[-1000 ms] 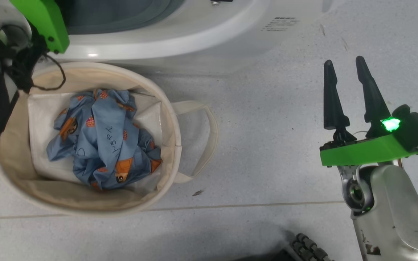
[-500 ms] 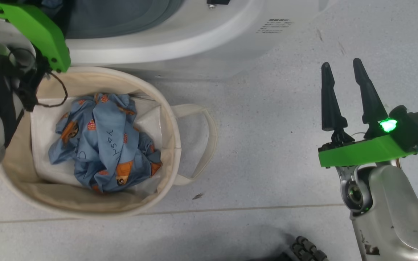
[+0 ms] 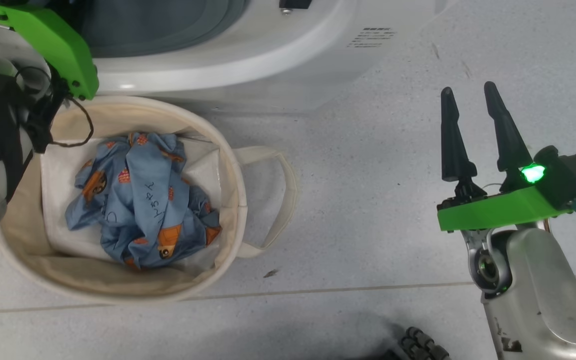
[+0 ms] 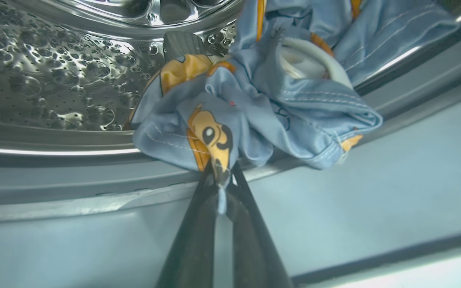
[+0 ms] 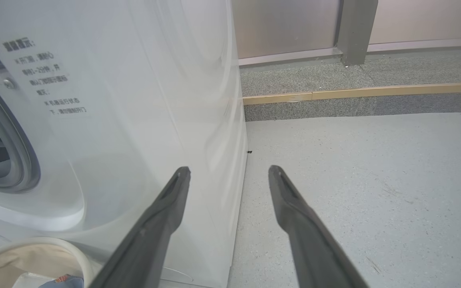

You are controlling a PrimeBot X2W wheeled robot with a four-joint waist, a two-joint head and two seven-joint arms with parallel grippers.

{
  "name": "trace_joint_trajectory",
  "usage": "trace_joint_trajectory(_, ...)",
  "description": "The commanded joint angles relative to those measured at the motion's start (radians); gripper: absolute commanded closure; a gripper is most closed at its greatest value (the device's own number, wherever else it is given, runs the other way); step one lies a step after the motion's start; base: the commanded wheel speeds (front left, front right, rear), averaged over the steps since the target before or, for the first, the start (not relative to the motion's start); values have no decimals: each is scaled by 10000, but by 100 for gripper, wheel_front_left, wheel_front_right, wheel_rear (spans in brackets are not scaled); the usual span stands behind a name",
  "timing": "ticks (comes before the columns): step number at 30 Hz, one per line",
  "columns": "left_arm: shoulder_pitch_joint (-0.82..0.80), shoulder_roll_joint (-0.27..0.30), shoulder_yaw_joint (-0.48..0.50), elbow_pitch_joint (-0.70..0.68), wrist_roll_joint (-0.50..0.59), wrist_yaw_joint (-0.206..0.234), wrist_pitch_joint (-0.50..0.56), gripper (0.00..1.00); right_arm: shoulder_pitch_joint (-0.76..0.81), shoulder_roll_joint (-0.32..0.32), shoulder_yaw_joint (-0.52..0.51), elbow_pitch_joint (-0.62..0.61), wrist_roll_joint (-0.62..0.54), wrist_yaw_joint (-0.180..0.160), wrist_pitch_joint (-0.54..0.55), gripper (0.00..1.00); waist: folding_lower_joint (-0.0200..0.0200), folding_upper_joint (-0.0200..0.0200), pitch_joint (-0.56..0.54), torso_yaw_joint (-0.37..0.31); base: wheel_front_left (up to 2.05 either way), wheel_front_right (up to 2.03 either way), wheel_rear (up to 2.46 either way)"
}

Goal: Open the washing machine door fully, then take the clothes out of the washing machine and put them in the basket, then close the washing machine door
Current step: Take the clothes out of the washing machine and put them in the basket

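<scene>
In the left wrist view my left gripper (image 4: 222,178) is shut on a fold of the clothes (image 4: 254,108), a blue bear-print garment lying at the lip of the washing machine's steel drum (image 4: 54,80). In the head view, that arm's green wrist mount (image 3: 53,40) reaches into the washing machine (image 3: 268,50) mouth. The basket (image 3: 238,200) stands on the floor below it, with more blue clothes (image 3: 143,200) inside. My right gripper (image 3: 468,90) hangs open over bare floor, right of the machine (image 5: 134,100). The washing machine door is out of view.
The basket's loop handle (image 3: 278,200) lies out to the right on the pale tiled floor (image 3: 368,200). A kerb with a tan strip (image 5: 354,94) and a wall run behind the machine. My wheeled base (image 3: 423,345) shows at the bottom edge.
My left gripper has gone from open to shut, now pinching the garment. The head camera shifted slightly. The right arm has stayed put.
</scene>
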Motion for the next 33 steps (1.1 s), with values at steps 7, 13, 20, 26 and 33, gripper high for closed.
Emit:
trace_joint_trajectory(7,-240,546,90,-289,-316,-55,-748,100,273,28,92,-145,121,75,-122,0,0,0,-412,18,0,0,0)
trace_joint_trajectory(13,392,767,93,-894,-566,-55,-1169,100,355,28,226,45,190,75,-122,0,0,0,-1049,129,0,0,0)
trace_joint_trajectory(20,1470,1163,1379,-2217,193,-55,-1230,100,561,28,269,335,265,75,-122,0,0,0,-1927,332,0,0,0)
trace_joint_trajectory(26,3553,1401,3648,-3576,1776,-56,-1232,100,1007,28,323,749,343,75,-122,0,0,0,-3001,531,0,0,0)
trace_joint_trajectory(33,6003,1315,5855,-5306,3433,-30,-1233,100,1491,28,272,1040,367,75,-122,0,0,0,-4027,805,0,0,0)
